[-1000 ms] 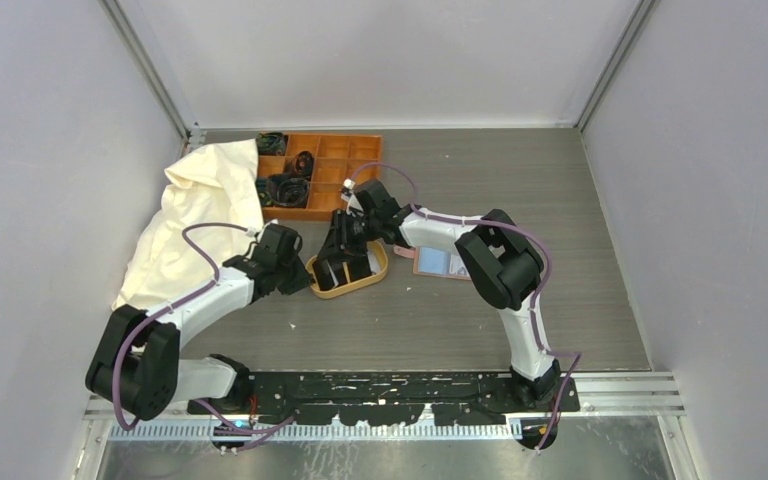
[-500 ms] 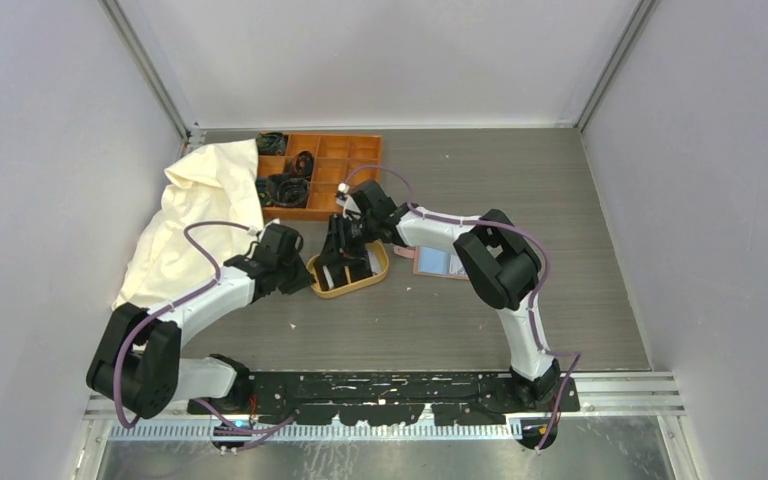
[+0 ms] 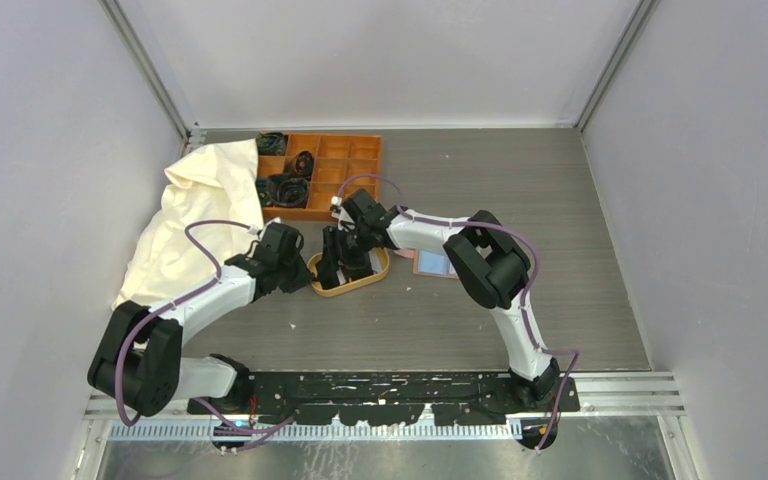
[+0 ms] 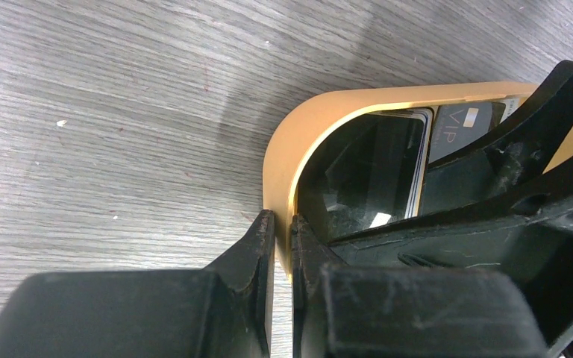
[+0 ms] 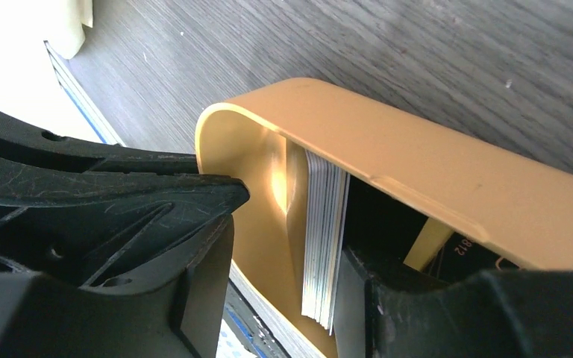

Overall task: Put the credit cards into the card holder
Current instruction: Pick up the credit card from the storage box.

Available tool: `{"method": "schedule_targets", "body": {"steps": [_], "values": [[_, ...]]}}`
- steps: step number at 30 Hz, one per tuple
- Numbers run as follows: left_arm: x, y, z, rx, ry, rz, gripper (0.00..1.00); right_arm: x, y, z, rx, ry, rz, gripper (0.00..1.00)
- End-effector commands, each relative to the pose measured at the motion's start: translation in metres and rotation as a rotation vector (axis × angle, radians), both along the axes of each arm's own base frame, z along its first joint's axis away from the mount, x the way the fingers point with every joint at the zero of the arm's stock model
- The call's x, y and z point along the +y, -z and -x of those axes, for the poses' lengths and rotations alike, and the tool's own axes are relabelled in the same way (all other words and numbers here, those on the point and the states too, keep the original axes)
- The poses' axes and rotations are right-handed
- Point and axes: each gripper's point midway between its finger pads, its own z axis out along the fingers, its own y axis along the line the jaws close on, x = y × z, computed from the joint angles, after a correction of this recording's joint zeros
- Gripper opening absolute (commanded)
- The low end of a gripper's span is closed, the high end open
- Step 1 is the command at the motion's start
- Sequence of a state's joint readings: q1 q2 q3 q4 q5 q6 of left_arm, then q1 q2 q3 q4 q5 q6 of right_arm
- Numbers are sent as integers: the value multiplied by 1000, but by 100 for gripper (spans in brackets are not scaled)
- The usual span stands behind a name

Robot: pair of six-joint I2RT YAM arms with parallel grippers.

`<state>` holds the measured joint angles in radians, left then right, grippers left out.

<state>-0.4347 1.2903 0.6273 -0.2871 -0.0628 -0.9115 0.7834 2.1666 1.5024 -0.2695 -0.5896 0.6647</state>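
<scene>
- Credit cards point(image 5: 325, 239) stand on edge as a thin stack inside the oval tray point(image 3: 368, 284), pale edges showing. More lie flat on the tray floor, glossy black, one printed "VIP".
- The oval tray sits near the middle of the table point(image 3: 560, 220). Its wall is smooth, tan and low, with rounded ends.
- The card holder point(image 3: 432, 262) lies opened flat on the table at 3 o'clock from the tray, just beside it. Its pale blue lining faces up with a reddish-brown edge around it, and the right forearm partly covers it.
- The orange compartment box point(image 3: 335, 170) is at 12 o'clock from the tray. Its left cells hold dark tangled items, too small to name.
- A cream cloth point(image 3: 205, 205) lies crumpled at 10 o'clock, against the box's left side.
- The left gripper point(image 4: 282, 224) reaches in low from 8 o'clock, and its fingers pinch the tray's rim at the rounded left end, one inside the wall and one outside.
- The right gripper point(image 3: 343, 260) comes from 3 o'clock with the elbow bent and points down into the tray. Its fingers are spread: the card stack rests against one finger, and the other stands apart at the tray's curved end.
- The table is grey with a fine wood grain.
</scene>
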Motion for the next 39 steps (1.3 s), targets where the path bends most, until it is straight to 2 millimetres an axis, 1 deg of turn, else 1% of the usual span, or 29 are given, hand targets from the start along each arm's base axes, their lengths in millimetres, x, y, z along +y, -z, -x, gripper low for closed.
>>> {"method": "schedule_targets", "body": {"steps": [1, 4, 7, 11, 13, 16, 19, 24, 26, 33, 35, 39], "values": [[-18, -31, -26, -112, 18, 73, 0, 6, -16, -7, -27, -22, -57, 53], [-17, -31, -25, -111, 20, 68, 0, 13, -23, -3, 30, -44, -128, 52], [-16, -31, -24, -111, 20, 61, 0, 12, -32, -6, 51, -49, -177, 50], [-16, -30, -25, -111, 23, 60, 0, 4, -48, -15, 57, -46, -237, 48], [-18, -30, -26, -110, 28, 63, 0, -2, -52, -20, 62, -41, -249, 47], [-19, -29, -26, -105, 32, 64, 0, -12, -50, -28, 68, -22, -242, 46], [-19, -28, -26, -104, 35, 61, 0, -21, -38, -28, 76, -24, -195, 45], [-19, -29, -26, -102, 41, 61, 1, -27, -26, -29, 98, -18, -161, 41], [-19, -29, -26, -101, 44, 59, 1, -31, -23, -33, 96, -7, -148, 40], [-21, -30, -26, -102, 56, 59, 2, -50, -24, -48, 87, 41, -129, 34], [-21, -30, -26, -100, 58, 61, 2, -53, -23, -50, 81, 45, -123, 31], [-20, -31, -26, -105, 54, 60, 2, -55, -22, -51, 77, 43, -108, 31]]}}
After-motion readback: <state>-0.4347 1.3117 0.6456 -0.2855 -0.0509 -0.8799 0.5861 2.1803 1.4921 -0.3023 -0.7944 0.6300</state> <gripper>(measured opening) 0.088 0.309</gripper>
